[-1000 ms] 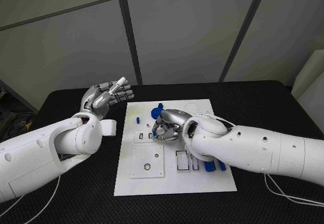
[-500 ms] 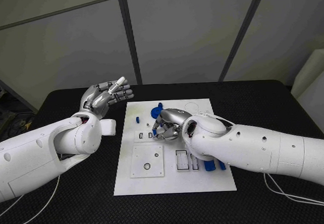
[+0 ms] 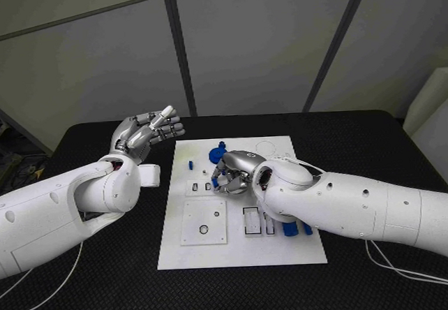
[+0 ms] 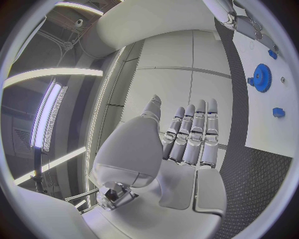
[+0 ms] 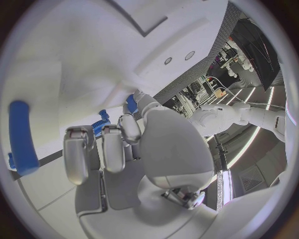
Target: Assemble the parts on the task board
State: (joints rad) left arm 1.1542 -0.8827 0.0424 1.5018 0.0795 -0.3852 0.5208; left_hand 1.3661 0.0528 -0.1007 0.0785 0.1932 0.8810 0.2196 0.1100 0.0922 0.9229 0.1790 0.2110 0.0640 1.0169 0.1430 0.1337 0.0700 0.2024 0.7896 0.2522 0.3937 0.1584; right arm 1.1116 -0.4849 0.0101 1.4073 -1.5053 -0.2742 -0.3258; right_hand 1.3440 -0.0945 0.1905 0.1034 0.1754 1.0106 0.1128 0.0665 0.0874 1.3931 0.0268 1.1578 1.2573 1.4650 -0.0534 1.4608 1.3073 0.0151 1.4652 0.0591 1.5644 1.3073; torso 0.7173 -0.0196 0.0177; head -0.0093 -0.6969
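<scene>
The white task board (image 3: 240, 255) lies in the middle of the black table. My right hand (image 3: 235, 177) hovers low over the board's middle, fingers curled in, pinching a small blue part (image 3: 217, 175) that also shows at its fingertips (image 5: 99, 125). A blue gear (image 3: 216, 155) stands on the board just beyond that hand, and a small blue piece (image 3: 190, 166) lies to the gear's left. My left hand (image 3: 147, 134) is raised above the table off the board's far left corner, fingers straight and apart, holding nothing (image 4: 187, 144).
Two long blue parts (image 3: 289, 228) lie near the board's right edge beside my right forearm; one long blue bar (image 5: 22, 137) shows in the right wrist view. Rectangular slots (image 3: 252, 222) and a square inset (image 3: 204, 222) sit on the near half. The gear (image 4: 261, 77) appears past my left hand.
My right hand has barely moved, and the small blue part is still with it. The left hand has stayed still.
</scene>
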